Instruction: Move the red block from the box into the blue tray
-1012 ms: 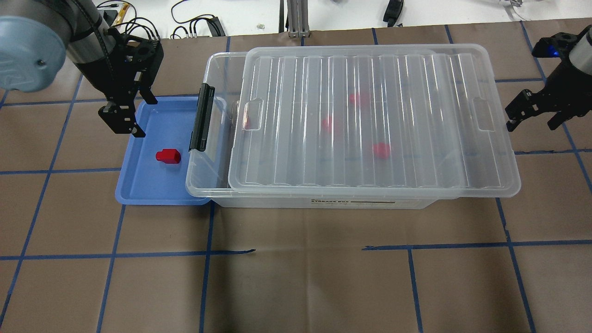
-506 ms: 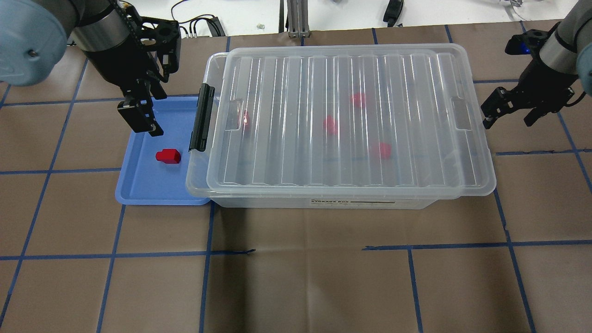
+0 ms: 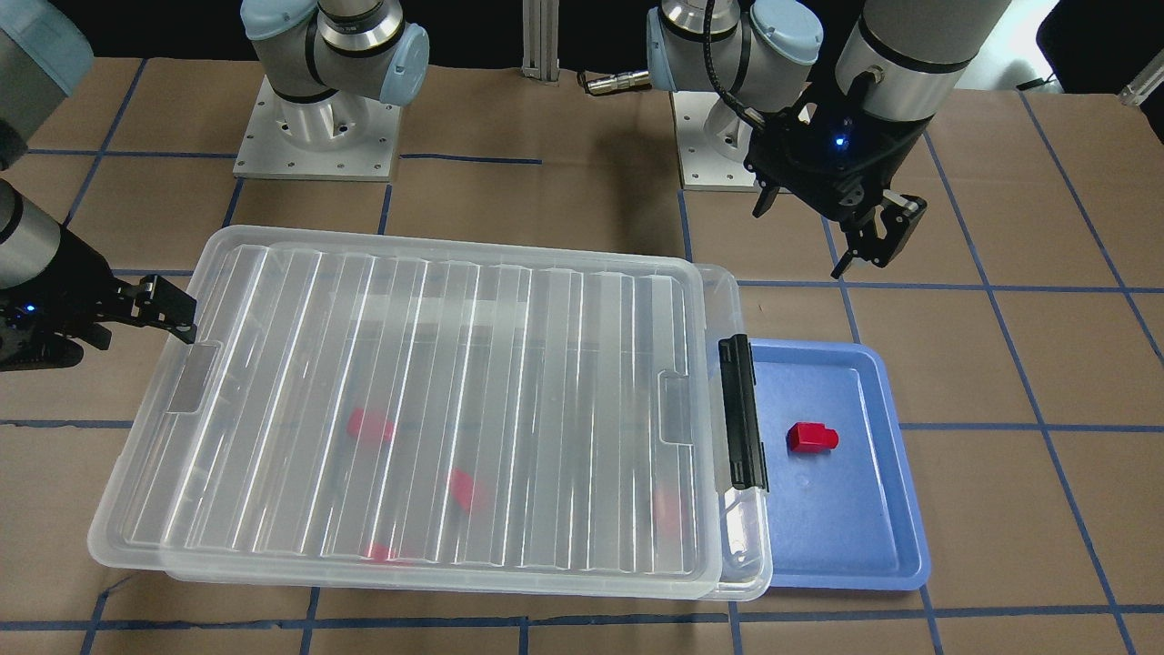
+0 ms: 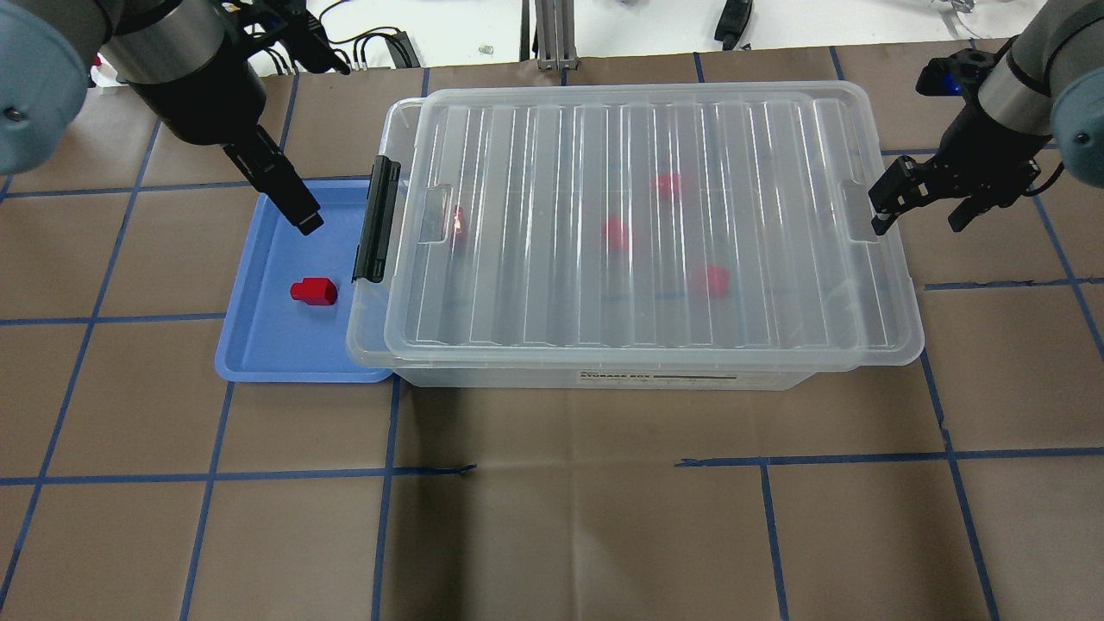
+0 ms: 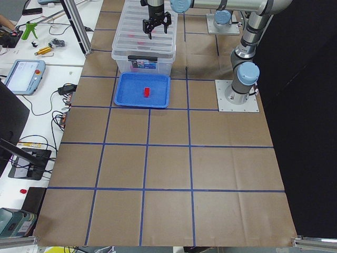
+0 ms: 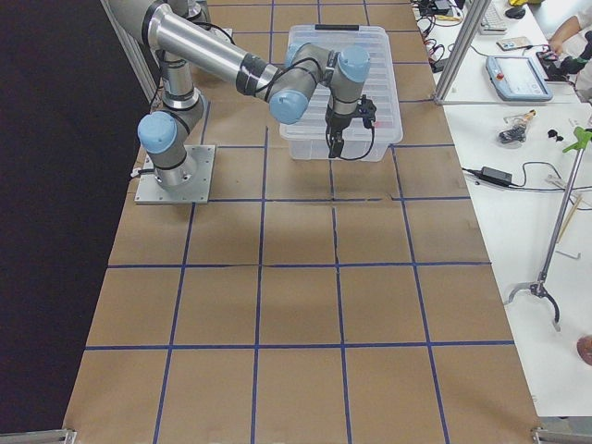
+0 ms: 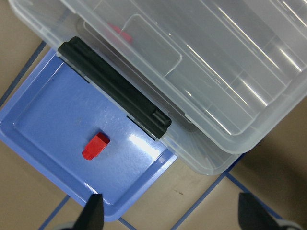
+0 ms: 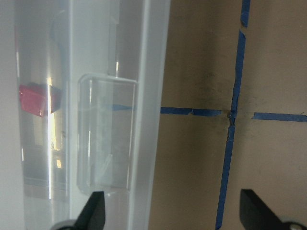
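Lid [image 4: 638, 224] still sits slightly offset over box [image 4: 604, 376]. Right claw [image 4: 917, 220], fingers apart, moves in at lid's right end. Left claw [image 3: 862, 256], fingers apart and empty, backs away above blue tray [image 4: 259, 349]. Red block [image 4: 313, 291] lies unmoved on tray floor, near black latch [image 4: 376, 220]. Placement looks done, box not fully reclosed.

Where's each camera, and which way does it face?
Front-facing: across the table, facing the robot; left gripper view's right.
Overhead: behind the robot, looking down on the box; right gripper view's right.
Exterior left: table's end, blue tray nearest; left arm near.
Exterior right: opposite end; right arm near.
Left wrist: down onto the red block; fingertips.
Right wrist: down along the box's edge; fingertips.
Shared: overhead and front-facing show tray, block, box.
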Robot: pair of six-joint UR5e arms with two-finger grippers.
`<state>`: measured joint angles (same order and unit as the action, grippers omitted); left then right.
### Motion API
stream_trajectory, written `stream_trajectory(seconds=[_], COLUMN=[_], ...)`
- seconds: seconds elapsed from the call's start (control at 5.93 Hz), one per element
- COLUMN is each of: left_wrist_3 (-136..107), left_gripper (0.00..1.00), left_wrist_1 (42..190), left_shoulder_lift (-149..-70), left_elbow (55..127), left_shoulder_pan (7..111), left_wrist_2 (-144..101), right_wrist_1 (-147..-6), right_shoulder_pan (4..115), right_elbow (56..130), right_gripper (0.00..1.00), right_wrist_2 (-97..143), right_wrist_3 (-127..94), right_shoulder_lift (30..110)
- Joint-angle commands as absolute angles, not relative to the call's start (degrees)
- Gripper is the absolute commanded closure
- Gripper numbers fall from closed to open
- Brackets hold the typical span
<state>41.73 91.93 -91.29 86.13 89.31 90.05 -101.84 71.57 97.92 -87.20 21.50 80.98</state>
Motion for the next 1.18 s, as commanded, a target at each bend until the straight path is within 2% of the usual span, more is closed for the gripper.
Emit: stream_trajectory(seconds=[0.0, 0.51, 0.84, 1.01], left_wrist_3=[20.7, -1.6, -2.6, -3.1], left_gripper=[0.02, 0.01, 0.01, 0.01], left_wrist_1=[92.3, 96.9, 96.5, 96.4], left_shoulder_lift=[-90.9, -87.6, -87.6, -87.7], left_elbow=[85.3, 86.6, 86.6, 86.7], left_shoulder_pan=[89.2, 88.9, 88.9, 88.9], left_wrist_2=[91.7, 92.1, 91.6, 91.2], right_wrist_1=[-101.8, -101.6, -101.1, -97.2], right_shoulder_pan=[72.0, 74.9, 77.5, 82.5], right_elbow=[98.2, 97.1, 94.7, 91.8], right_gripper=[0.0, 0.0, 0.0, 0.0], right_wrist_2=[-86.8, -84.2, -87.1, -88.0], right_wrist_3=[21.4, 18.8, 16.2, 7.2], right_shoulder_lift=[81.0, 83.2, 86.6, 87.0])
